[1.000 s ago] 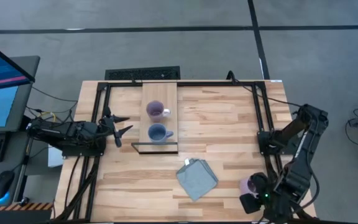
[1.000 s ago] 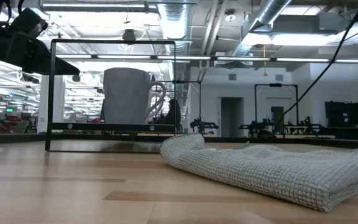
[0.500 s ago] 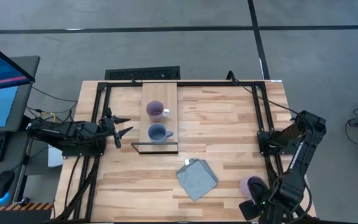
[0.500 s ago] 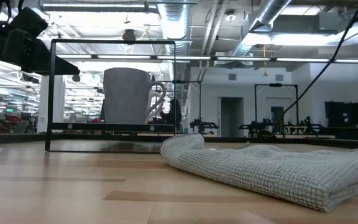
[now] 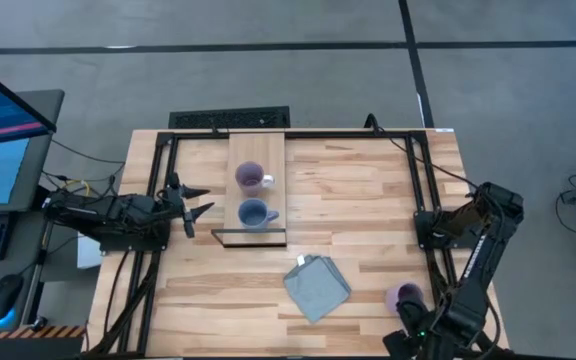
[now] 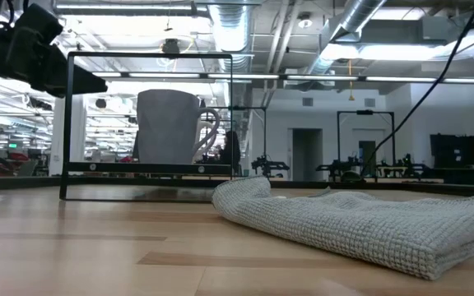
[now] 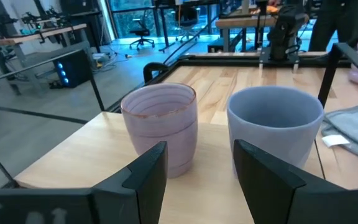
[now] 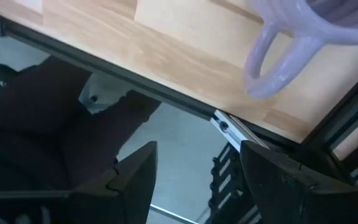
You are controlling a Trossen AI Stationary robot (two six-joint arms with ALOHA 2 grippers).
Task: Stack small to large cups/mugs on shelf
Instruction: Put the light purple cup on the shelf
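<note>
On the light-wood shelf (image 5: 257,150) stand a lilac mug (image 5: 249,178) and a dusty blue mug (image 5: 253,213), each on its base, with handles toward the table's right. My left gripper (image 5: 193,205) is open, left of the shelf and level with the two mugs (image 7: 160,127) (image 7: 275,127). It touches nothing. A second lilac mug (image 5: 405,295) stands on the tabletop near the right near corner. My right gripper (image 5: 411,322) is open just nearside of it, above the tabletop. Its wrist view shows that mug's handle (image 8: 272,56).
A folded grey-blue cloth (image 5: 317,288) lies on the table between the shelf's near end and the lone lilac mug. It fills the low view's foreground (image 6: 360,222). A black metal frame (image 5: 423,190) runs around the table's edges. A monitor and keyboard stand off the left side.
My right gripper has drawn back from the lone lilac mug toward the table's near edge, so the mug now shows more fully in the high view. The two mugs on the shelf have stayed put.
</note>
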